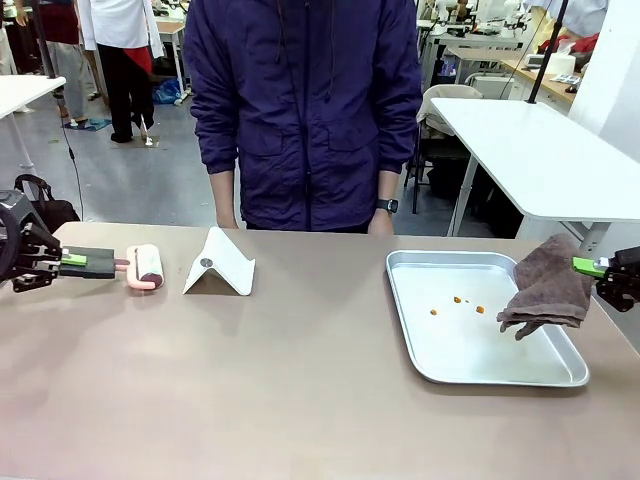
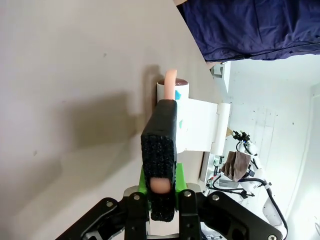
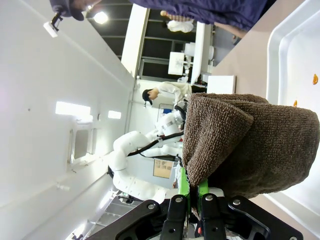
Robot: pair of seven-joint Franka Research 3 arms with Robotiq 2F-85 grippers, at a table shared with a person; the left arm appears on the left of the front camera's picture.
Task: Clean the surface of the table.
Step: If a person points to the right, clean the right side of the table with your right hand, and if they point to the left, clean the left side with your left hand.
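The taupe desk is spanning the full width of the front view, occupying the lower half of the frame. At the left edge, the left gripper is reaching in horizontally, its jaws clamping narrowly on the black handle of a lint roller; the roller head is sitting at the far left of the desk, and whether it is touching the surface cannot be told. Just right of the roller, a white folded stand is standing on the desk, apart from the roller. A metal tray is lying at the right of the desk, with a few orange crumbs resting near its upper middle. At the right edge, the right gripper is pinching a brown towel, which is hanging down over the tray's right rim. A person in a dark blue jacket is standing at the upper centre, behind the far edge of the desk.
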